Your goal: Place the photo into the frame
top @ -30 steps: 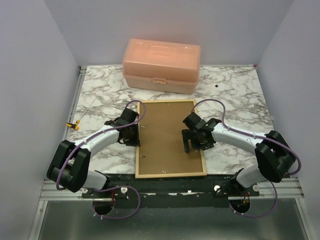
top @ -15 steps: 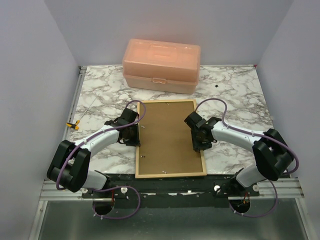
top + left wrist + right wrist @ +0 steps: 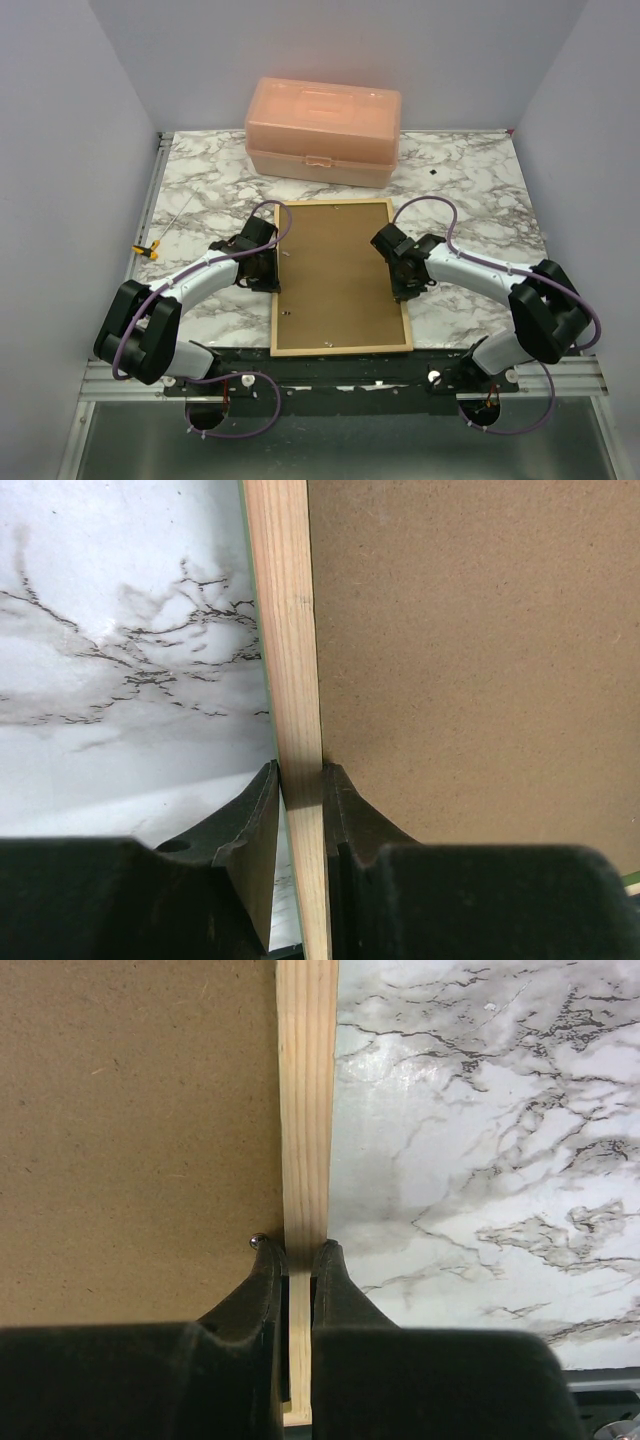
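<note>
Right gripper [image 3: 300,1248] just snapped shut, now pinching the frame [image 3: 306,1100] by its right rail while my left gripper [image 3: 300,776] pinches the left, back-up at the table's [image 3: 470,180] near edge, so both sides look held for lifting.

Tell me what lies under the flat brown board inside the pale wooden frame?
Only the brown board itself shows, filling the pale wood frame on the marble table. Anything beneath it is covered.
</note>
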`<state>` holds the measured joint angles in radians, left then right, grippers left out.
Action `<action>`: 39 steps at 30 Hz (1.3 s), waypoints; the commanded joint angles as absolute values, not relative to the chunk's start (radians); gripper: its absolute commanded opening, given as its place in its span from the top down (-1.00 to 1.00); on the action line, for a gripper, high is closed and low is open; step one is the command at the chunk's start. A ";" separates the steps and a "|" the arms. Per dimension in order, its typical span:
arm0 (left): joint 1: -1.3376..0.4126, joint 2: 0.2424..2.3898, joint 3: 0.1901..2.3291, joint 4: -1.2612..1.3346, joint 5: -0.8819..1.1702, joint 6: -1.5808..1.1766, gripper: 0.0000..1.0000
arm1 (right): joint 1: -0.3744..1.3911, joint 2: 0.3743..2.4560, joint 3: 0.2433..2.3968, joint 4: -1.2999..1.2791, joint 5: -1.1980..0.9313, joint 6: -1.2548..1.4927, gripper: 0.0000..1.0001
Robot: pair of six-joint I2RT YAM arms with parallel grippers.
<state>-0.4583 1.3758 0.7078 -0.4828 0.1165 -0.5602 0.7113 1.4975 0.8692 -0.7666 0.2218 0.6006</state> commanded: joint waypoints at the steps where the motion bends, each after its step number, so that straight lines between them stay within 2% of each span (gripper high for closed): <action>1: -0.468 1.390 0.716 -0.464 0.163 -0.555 0.68 | 0.733 1.488 0.857 -0.726 0.241 0.591 0.99; 5: -0.468 1.392 0.718 -0.465 0.164 -0.555 0.67 | 0.733 1.463 0.870 -0.725 0.218 0.584 0.95; 8: -0.468 1.393 0.715 -0.465 0.163 -0.555 0.68 | 0.732 1.450 0.882 -0.731 0.207 0.586 0.58; 14: -0.468 1.388 0.718 -0.471 0.162 -0.555 0.69 | 0.733 1.432 0.910 -0.751 0.200 0.593 0.40; 20: -0.468 1.385 0.721 -0.476 0.160 -0.554 0.70 | 0.732 1.397 0.957 -0.756 0.158 0.586 -0.28; 24: -0.467 1.388 0.720 -0.475 0.158 -0.552 0.70 | 0.723 1.415 0.985 -0.742 0.153 0.574 -0.66; 29: -0.468 1.390 0.716 -0.472 0.161 -0.550 0.71 | 0.640 1.502 1.043 -0.695 0.112 0.518 -0.76; 33: -0.468 1.396 0.719 -0.468 0.164 -0.549 0.71 | 0.532 1.566 1.089 -0.630 0.063 0.482 -0.77; 39: -0.468 1.387 0.721 -0.472 0.169 -0.549 0.73 | 0.454 1.732 1.192 -0.574 0.107 0.429 -0.75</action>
